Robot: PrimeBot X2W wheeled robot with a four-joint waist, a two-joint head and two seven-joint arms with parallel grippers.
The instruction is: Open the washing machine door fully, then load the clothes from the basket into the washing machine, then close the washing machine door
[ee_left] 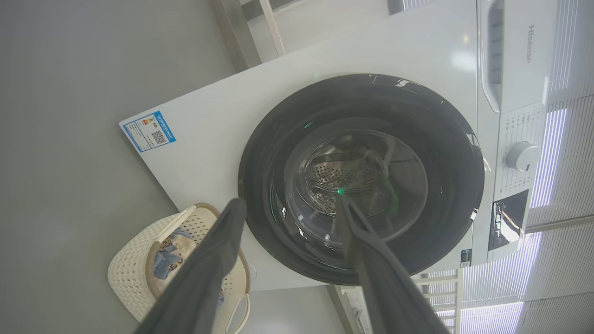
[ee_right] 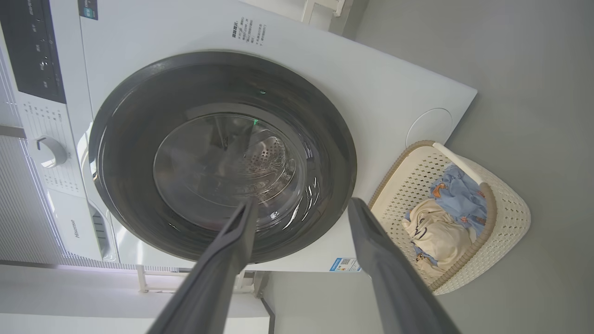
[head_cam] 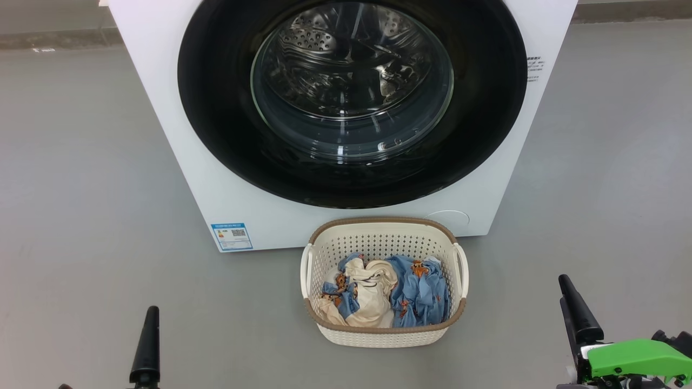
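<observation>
Head view gives you the washing machine door (head_cam: 351,102) shut at 12 o'clock, the basket (head_cam: 378,222) holding the clothes (head_cam: 384,292) on the floor at 6 o'clock, and your left gripper (ee_left: 291,202) and right gripper (ee_right: 302,204) both spread apart, empty.

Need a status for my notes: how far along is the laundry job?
Done: nothing; the washing machine door is shut on the washing machine. In hand: nothing; left claw and right claw open, empty. Remaining: open door, load the clothes from the basket, close.
</observation>
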